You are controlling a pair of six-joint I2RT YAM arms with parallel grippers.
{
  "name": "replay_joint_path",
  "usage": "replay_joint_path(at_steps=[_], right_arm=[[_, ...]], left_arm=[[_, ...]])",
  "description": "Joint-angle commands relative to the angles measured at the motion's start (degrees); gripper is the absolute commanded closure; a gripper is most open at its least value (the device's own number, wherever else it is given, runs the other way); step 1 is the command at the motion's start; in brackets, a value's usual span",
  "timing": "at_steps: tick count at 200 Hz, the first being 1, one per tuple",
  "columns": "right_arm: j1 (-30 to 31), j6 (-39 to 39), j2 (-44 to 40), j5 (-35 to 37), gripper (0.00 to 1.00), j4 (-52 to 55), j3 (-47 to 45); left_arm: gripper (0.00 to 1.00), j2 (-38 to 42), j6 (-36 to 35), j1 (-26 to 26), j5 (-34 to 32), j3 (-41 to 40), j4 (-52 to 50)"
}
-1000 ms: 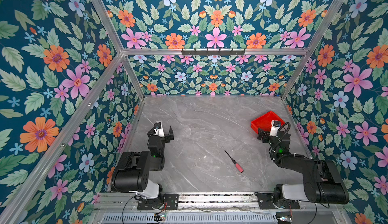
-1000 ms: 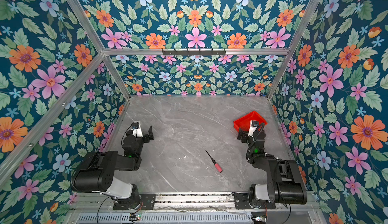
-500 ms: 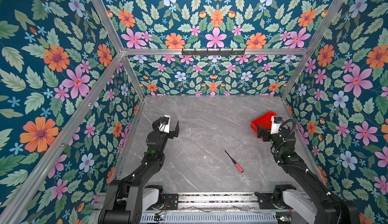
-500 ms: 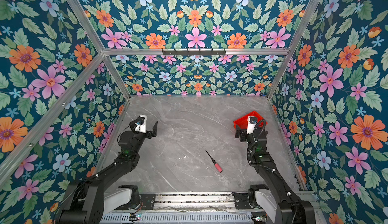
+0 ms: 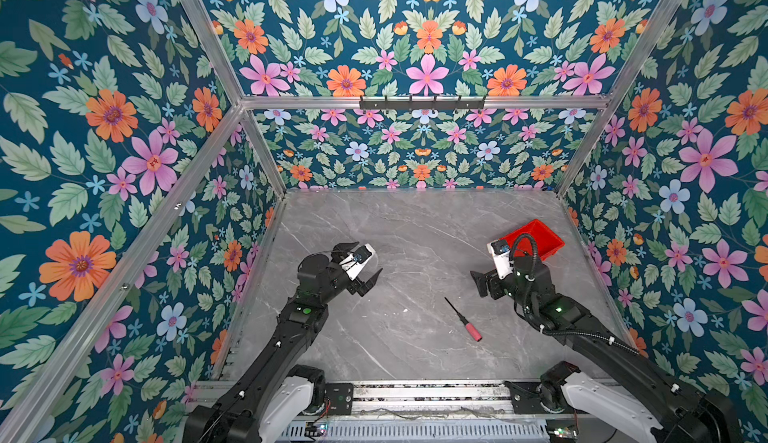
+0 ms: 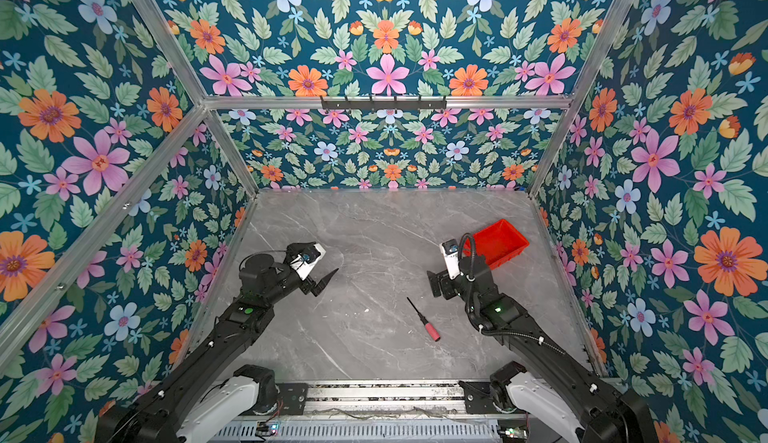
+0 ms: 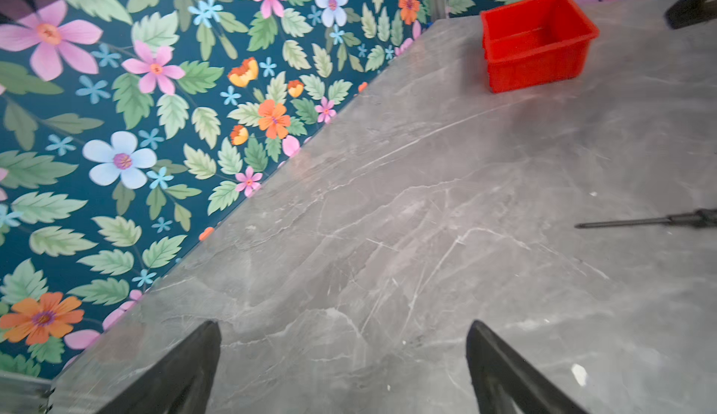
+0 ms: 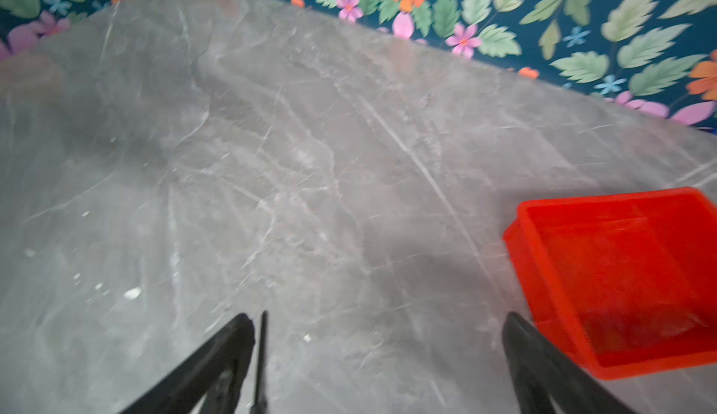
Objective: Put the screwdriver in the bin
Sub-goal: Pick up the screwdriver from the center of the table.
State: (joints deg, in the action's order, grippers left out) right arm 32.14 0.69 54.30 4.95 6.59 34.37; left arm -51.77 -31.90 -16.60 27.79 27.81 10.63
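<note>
Grey marbled tabletop [image 5: 395,233], floral walls. Slim, dark-shafted, red-handled screwdriver [image 5: 464,321] lying flat centre-front, well apart from shallow red plastic bin [image 5: 540,229]. Left gripper [image 7: 343,330] and right gripper [image 8: 378,328] spread, empty. Probably light, stiff, roll-prone; pinch across handle.

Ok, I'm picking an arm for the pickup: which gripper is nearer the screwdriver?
The right gripper: it hangs open close to the tip of the screwdriver, on the side where the bin stands. The left gripper, also open, is clearly farther away.
</note>
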Motion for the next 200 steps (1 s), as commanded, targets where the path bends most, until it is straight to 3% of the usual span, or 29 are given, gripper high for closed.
replay_joint_path(at_steps=[1, 32, 65, 108, 200], right_arm=[[5.0, -6.2, 1.8, 4.7, 0.01, 7.7, 1.5], [10.4, -15.5, 3.5, 5.1, 0.01, 12.2, 1.7], [14.8, -23.1, 5.6, 5.9, 0.01, 19.2, 2.5], [15.7, -34.6, 9.0, 1.8, 0.01, 25.2, 1.2], [17.2, -37.1, 25.1, 1.8, 0.03, 31.8, 6.8]], left_arm=[[0.0, 1.2, -6.3, -1.0, 6.2, 0.6, -8.1], [0.01, 1.6, -8.8, -3.4, 10.5, 0.8, -11.7], [0.01, 0.6, -11.9, -6.4, 10.3, 0.6, -13.6], [0.0, -0.5, -14.6, -8.1, 10.8, 0.8, -15.0], [0.0, -0.7, -15.4, -8.9, 10.9, -0.2, -15.0]])
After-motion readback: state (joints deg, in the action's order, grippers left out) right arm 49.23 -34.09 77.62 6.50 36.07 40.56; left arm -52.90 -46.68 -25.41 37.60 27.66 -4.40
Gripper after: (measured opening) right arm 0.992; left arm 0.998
